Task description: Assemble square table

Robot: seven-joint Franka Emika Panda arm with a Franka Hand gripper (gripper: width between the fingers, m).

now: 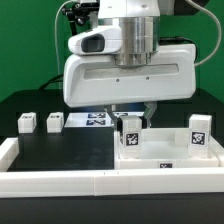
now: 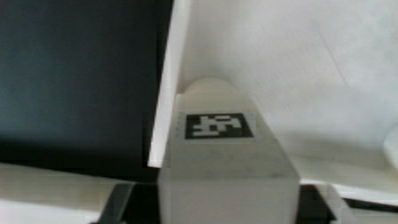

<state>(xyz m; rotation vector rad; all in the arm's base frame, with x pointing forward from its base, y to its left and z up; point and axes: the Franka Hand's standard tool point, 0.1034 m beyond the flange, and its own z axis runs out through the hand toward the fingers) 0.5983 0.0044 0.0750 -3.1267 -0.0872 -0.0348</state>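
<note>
The white square table top [image 1: 160, 152] lies on the black table, at the exterior view's right. One tagged leg [image 1: 129, 130] stands upright at its left corner, another leg [image 1: 200, 130] at its right corner. Two more legs [image 1: 27, 122] [image 1: 53, 123] lie loose at the left. My gripper [image 1: 129, 112] hangs straight over the left-corner leg. In the wrist view that leg [image 2: 219, 125] fills the space between my dark fingers [image 2: 135, 205], which press close on both its sides; my gripper [image 2: 226, 208] is shut on it. The table top [image 2: 302, 70] lies beside it.
A low white border rail [image 1: 100, 182] runs along the front and up the left side. The marker board [image 1: 95, 118] lies flat to the right of the loose legs. Green backdrop and the arm's base stand at the back.
</note>
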